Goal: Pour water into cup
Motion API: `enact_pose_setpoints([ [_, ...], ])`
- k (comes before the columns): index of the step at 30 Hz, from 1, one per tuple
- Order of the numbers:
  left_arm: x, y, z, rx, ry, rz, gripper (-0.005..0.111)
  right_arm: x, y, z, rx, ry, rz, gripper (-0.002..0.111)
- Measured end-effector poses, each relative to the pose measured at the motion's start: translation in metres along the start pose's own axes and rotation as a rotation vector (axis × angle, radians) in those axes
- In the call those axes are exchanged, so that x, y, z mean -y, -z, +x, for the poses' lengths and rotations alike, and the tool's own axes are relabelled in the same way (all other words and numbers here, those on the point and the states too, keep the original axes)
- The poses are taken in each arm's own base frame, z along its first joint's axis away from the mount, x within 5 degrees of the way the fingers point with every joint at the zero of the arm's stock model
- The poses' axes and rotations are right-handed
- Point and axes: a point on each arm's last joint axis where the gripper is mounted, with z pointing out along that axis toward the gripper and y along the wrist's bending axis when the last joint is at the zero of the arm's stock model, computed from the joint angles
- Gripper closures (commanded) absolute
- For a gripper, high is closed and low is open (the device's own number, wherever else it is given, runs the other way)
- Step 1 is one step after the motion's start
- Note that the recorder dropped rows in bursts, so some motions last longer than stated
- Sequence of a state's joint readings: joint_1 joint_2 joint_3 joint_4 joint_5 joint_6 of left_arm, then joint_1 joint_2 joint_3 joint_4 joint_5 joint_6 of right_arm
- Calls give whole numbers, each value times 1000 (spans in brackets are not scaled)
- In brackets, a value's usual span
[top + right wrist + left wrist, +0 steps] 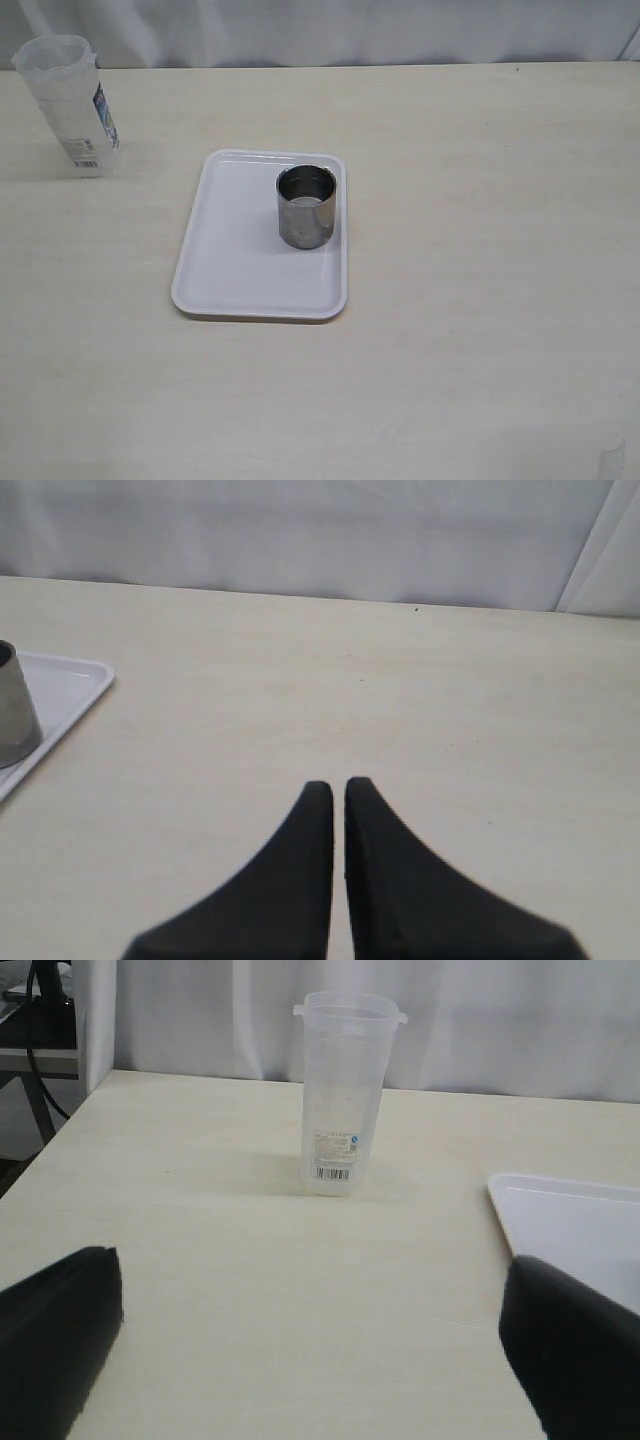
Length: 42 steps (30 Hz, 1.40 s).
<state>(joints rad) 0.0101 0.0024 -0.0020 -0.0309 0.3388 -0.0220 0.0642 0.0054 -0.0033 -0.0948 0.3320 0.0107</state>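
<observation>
The pale table (480, 300) carries a white tray (230, 275) and a translucent plastic container (68, 110).

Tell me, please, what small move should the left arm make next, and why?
Probably advance the left gripper toward the plastic container: its jaws stand wide open, the container stands upright straight ahead, untouched, and the cup waits on the tray.

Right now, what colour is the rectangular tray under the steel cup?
Plain white rectangular tray, clearest in exterior view.
</observation>
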Motion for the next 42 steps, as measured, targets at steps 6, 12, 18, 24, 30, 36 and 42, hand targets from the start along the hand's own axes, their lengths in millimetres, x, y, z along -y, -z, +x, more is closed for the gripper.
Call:
enact_pose_setpoints([
  [6, 0, 0, 0, 0, 0, 0, 11, 0, 0, 0, 0, 0, 0, 104],
  [12, 0, 0, 0, 0, 0, 0, 11, 0, 0, 0, 0, 0, 0, 104],
  [18, 0, 0, 0, 0, 0, 0, 11, 0, 0, 0, -2, -5, -2, 104],
  [24, 0, 0, 0, 0, 0, 0, 11, 0, 0, 0, -2, -14, -5, 104],
  [30, 0, 0, 0, 0, 0, 0, 11, 0, 0, 0, -2, -14, -5, 104],
  [36, 0, 0, 0, 0, 0, 0, 11, -1, 0, 0, -4, -18, -6, 104],
  [42, 0, 0, 0, 0, 0, 0, 11, -1, 0, 1, -6, -18, -6, 104],
])
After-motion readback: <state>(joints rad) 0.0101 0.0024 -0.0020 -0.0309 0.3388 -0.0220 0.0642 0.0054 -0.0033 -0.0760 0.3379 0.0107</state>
